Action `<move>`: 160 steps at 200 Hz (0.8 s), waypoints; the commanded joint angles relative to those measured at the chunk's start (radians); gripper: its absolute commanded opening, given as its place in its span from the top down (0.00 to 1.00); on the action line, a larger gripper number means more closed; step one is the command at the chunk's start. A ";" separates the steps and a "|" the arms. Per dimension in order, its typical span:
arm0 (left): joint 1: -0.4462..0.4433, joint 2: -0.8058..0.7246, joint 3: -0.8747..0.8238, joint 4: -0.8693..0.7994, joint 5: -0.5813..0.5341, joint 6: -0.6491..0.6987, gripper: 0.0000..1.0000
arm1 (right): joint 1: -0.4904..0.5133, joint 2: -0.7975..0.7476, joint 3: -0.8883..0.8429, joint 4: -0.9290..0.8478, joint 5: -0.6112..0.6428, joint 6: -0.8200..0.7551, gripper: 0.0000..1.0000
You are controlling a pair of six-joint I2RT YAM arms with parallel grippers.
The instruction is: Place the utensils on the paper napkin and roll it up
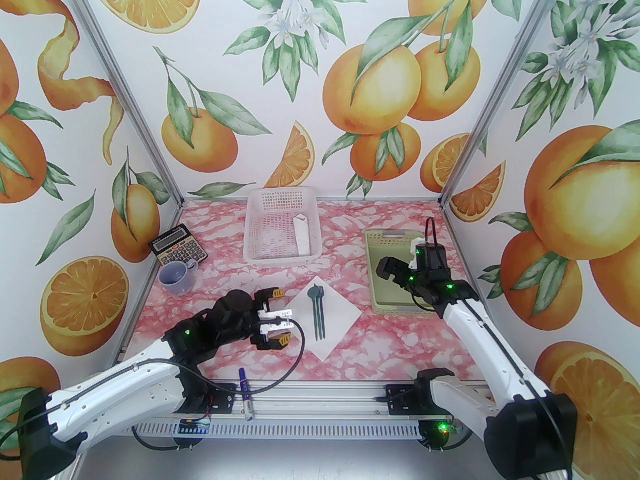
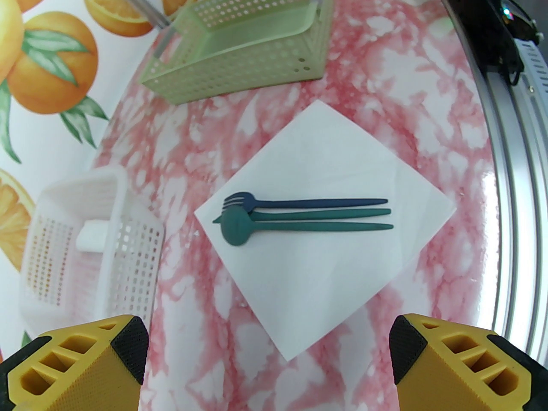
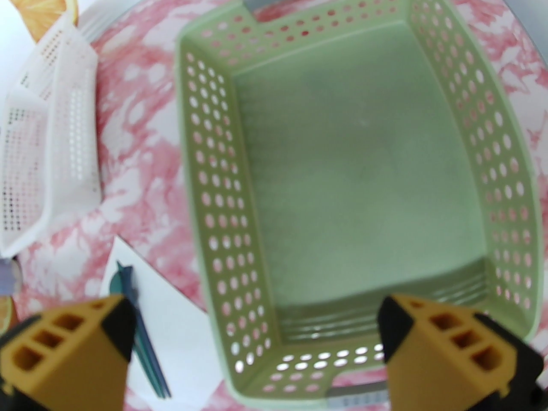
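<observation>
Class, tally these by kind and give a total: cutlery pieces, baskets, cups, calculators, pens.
Cutlery pieces: 3
Baskets: 2, white basket and green basket
Cups: 1
Calculators: 1
Pens: 1
Total: 8

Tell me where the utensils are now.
In the top view's centre, the utensils lie side by side on the napkin, between the left gripper and the green basket.
</observation>
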 commanded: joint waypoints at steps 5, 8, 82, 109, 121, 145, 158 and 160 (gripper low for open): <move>-0.086 0.027 0.034 0.000 -0.108 0.031 0.03 | -0.031 -0.014 -0.029 0.050 -0.073 -0.014 0.00; -0.096 0.031 0.033 0.002 -0.118 0.033 0.03 | -0.033 -0.014 -0.031 0.053 -0.078 -0.012 0.00; -0.273 0.161 -0.015 0.136 -0.248 0.064 0.03 | -0.054 -0.034 -0.071 0.067 -0.112 0.005 0.00; -0.302 0.219 -0.027 0.190 -0.255 0.063 0.02 | -0.056 -0.044 -0.078 0.061 -0.110 0.007 0.00; -0.316 0.246 -0.033 0.216 -0.250 0.061 0.02 | -0.056 -0.046 -0.079 0.058 -0.109 0.006 0.00; -0.337 0.318 -0.030 0.249 -0.259 0.070 0.02 | -0.056 -0.048 -0.079 0.053 -0.109 0.008 0.00; -0.343 0.359 -0.027 0.266 -0.261 0.080 0.01 | -0.056 -0.049 -0.080 0.050 -0.109 0.009 0.00; -0.344 0.365 -0.026 0.269 -0.261 0.081 0.01 | -0.057 -0.049 -0.080 0.049 -0.109 0.008 0.00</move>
